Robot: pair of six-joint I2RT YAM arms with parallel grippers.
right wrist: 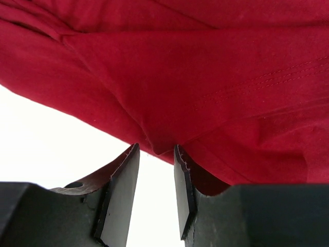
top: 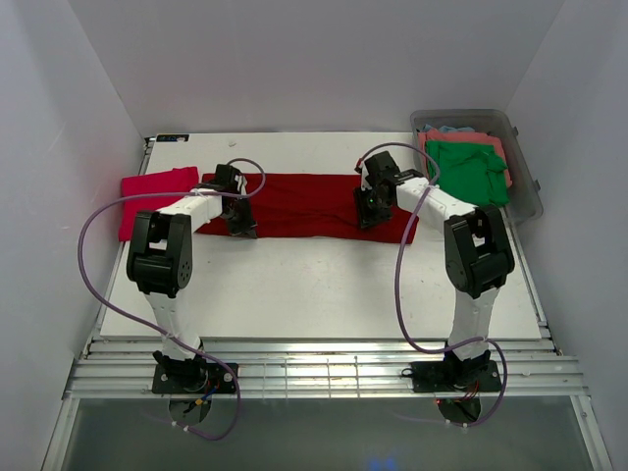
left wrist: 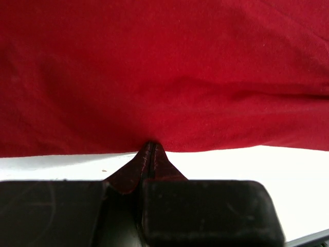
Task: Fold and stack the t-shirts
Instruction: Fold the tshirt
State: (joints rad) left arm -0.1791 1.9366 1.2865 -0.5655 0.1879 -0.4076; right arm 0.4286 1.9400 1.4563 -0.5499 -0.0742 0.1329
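A dark red t-shirt (top: 304,201) lies spread lengthwise across the middle of the white table. My left gripper (top: 242,228) is at its near edge toward the left. In the left wrist view the jaws (left wrist: 149,146) are shut, pinching the puckered hem of the dark red t-shirt (left wrist: 164,77). My right gripper (top: 371,218) is at the near edge toward the right. Its jaws (right wrist: 156,149) stand open, and a fold of the dark red t-shirt (right wrist: 205,82) dips between the tips. A folded pinkish-red t-shirt (top: 152,196) lies at the far left.
A clear grey tub (top: 527,191) stands at the back right, holding a green t-shirt (top: 466,172) on top of a coral one (top: 491,143). Bare white table (top: 314,285) stretches between the shirt and the arm bases. White walls close in on three sides.
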